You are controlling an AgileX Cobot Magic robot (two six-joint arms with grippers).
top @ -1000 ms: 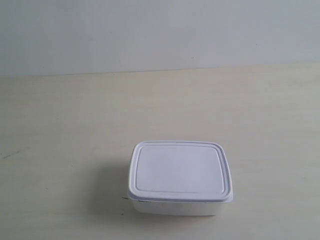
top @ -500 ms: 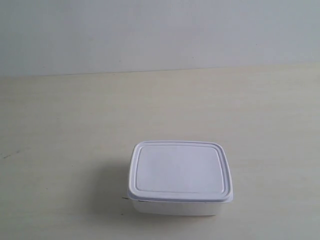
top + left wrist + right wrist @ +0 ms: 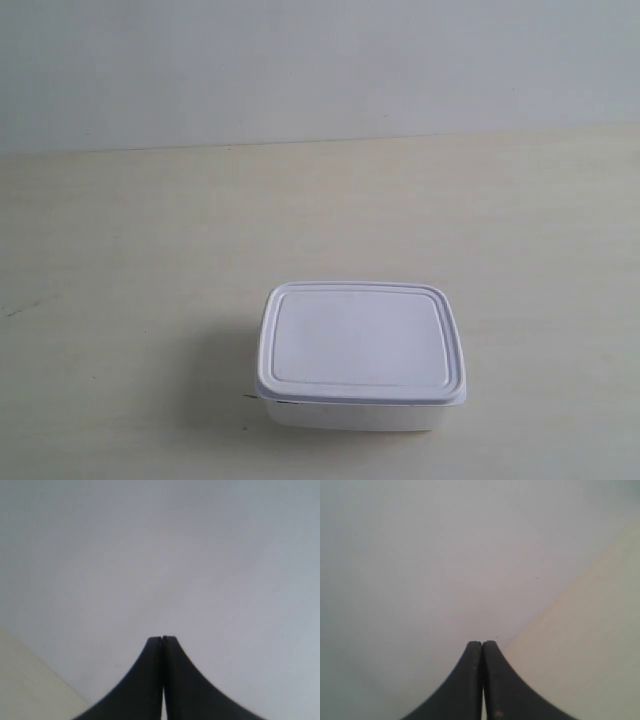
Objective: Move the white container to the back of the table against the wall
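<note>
The white container (image 3: 360, 355) sits lidded on the table (image 3: 150, 250) near the front edge of the exterior view, well short of the wall (image 3: 320, 70). Neither arm appears in the exterior view. My left gripper (image 3: 162, 639) is shut with nothing between its dark fingers; it faces the wall (image 3: 175, 555), with a corner of the table (image 3: 25, 685) at one side. My right gripper (image 3: 482, 643) is likewise shut and empty, facing the wall (image 3: 420, 555) beside a stretch of table (image 3: 590, 645). The container does not show in either wrist view.
A broad band of bare beige tabletop (image 3: 350, 200) lies between the container and the wall. A faint dark scuff (image 3: 22, 308) marks the table at the exterior view's left edge.
</note>
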